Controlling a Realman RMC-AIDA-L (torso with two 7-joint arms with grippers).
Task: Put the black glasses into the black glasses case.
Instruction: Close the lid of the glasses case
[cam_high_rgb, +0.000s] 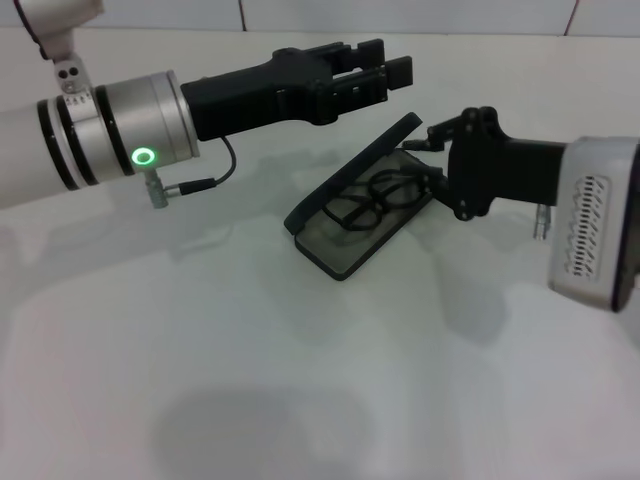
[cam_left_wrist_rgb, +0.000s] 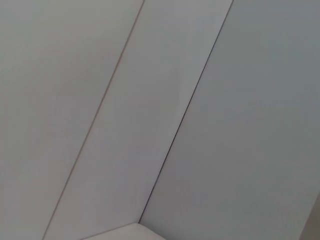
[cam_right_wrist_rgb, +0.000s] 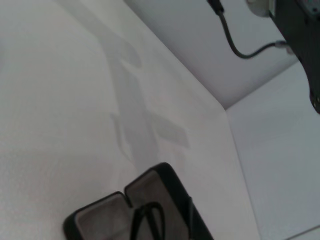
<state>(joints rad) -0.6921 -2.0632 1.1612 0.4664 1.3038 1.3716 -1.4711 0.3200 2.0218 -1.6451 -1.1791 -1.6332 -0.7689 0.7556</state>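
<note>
Look at the head view: the black glasses case lies open on the white bench, a little to the 1 o'clock side of centre, with its lid tilted up along the far edge. You can see the black glasses held by your right tool over the open case.

Your right tool sits at the 3 o'clock end of the case, just above it. Its upper finger reaches near the lid's corner and the lower one is over the base. The fingers are nearly closed, with the glasses clamped between them, though the dark parts run together there.

Your left tool hangs above the bench at 12 o'clock of the case, well clear of it. Its fingers stand apart and hold nothing.

In the right wrist view, the case and the glasses show at the frame's edge. The left wrist view shows only pale wall panels.
</note>
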